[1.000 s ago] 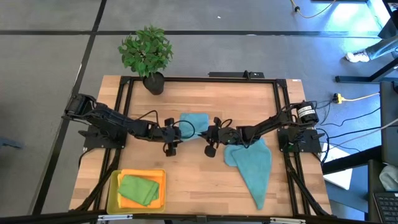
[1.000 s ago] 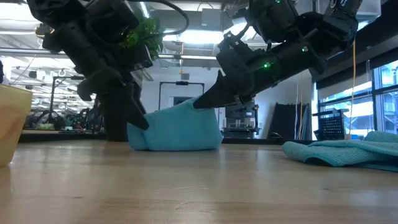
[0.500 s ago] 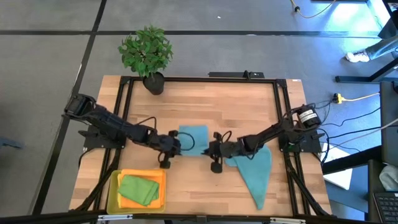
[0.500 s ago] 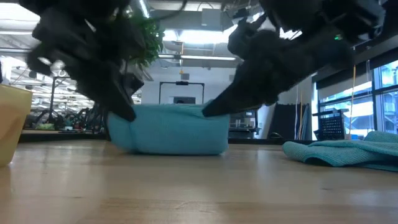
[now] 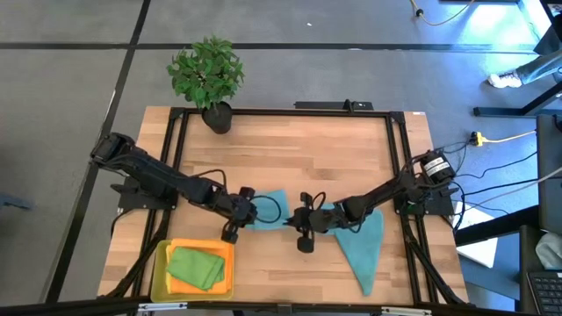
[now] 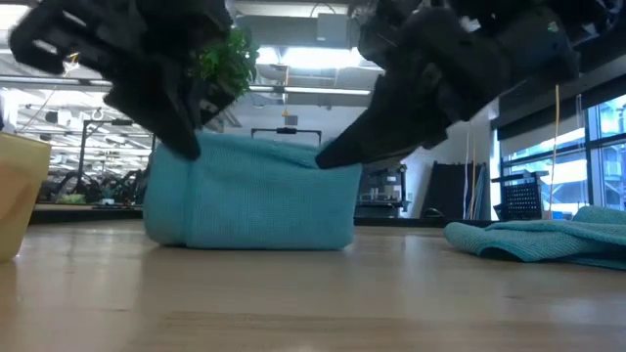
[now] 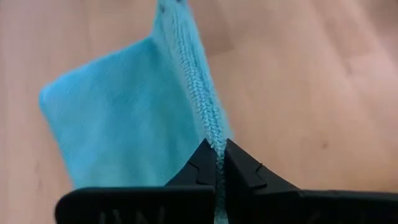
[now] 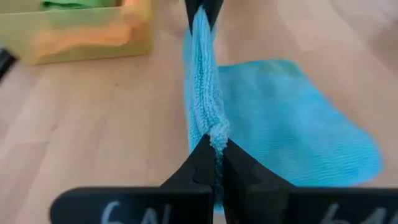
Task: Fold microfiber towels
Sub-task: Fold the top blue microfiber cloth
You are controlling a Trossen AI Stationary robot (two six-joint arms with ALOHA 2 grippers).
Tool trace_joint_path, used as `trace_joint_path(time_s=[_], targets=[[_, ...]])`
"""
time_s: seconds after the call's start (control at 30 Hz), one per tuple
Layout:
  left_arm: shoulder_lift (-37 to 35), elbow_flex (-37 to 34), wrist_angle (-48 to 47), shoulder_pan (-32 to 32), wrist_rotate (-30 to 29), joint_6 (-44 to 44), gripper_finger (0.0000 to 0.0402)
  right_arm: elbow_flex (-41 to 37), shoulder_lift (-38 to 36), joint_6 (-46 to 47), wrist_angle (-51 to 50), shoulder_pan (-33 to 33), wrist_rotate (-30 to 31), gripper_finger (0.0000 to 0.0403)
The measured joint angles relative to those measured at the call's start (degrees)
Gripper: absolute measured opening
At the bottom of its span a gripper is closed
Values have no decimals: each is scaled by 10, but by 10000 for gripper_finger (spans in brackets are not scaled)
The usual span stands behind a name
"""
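A teal-blue microfiber towel point(image 5: 274, 211) sits mid-table between my two grippers. Its top edge is raised and its lower part point(image 6: 249, 230) rests on the wood. My left gripper point(image 5: 247, 208) is shut on the raised edge's left corner, and my right gripper point(image 5: 304, 217) is shut on its right corner. A second teal-blue towel point(image 5: 362, 244) lies spread flat to the right. A green towel point(image 5: 195, 266) lies folded on an orange one point(image 8: 87, 37) in the yellow tray point(image 5: 163, 256). My left gripper pinches the towel's hemmed edge point(image 7: 210, 124) at its left corner between the two fingers, slanting down from the table's left. The edge is lifted clear, and the cloth falls away from it to the table. My right gripper pinches the same raised edge at its right corner point(image 8: 205, 118), bunched between the two fingers, coming in slanted from the table's right. The edge runs nearly taut across to the left gripper point(image 8: 202, 9), and the cloth below lies on the wood.
A potted plant point(image 5: 208, 75) stands at the far left corner. The yellow tray sits at the near left edge. A black frame point(image 5: 285, 111) runs around the table. Bare wood point(image 5: 290, 154) lies beyond the held towel.
My left gripper has taken hold of the towel's left corner. Both grippers have moved toward the table's near edge, and the left one has risen a little. They have drawn the towel along by its raised near edge, so the cloth stands taller and wider in the low view. Its lower part stays on the table.
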Motion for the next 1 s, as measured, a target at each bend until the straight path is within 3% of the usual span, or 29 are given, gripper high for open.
trace_joint_path(time_s=[0.27, 0.53, 0.67, 0.8, 0.9, 1.0], targets=[[-1, -42, 2, 79, 1, 1, 0, 21, 1, 48, -63, -59, 31, 6], [-1, -56, 7, 161, 3, 34, 0, 21, 1, 74, -77, -131, 22, 6], [0, -65, 14, 192, 39, 45, 0, 21, 20, 75, -63, -147, 5, 6], [0, -68, 15, 173, 98, 42, 0, 21, 37, 76, -46, -135, -24, 6], [0, -67, 22, 127, 106, 42, 0, 21, 38, 82, -42, -102, -34, 4], [1, -51, 18, 78, 105, 16, 0, 29, 39, 66, -37, -65, -85, 4]])
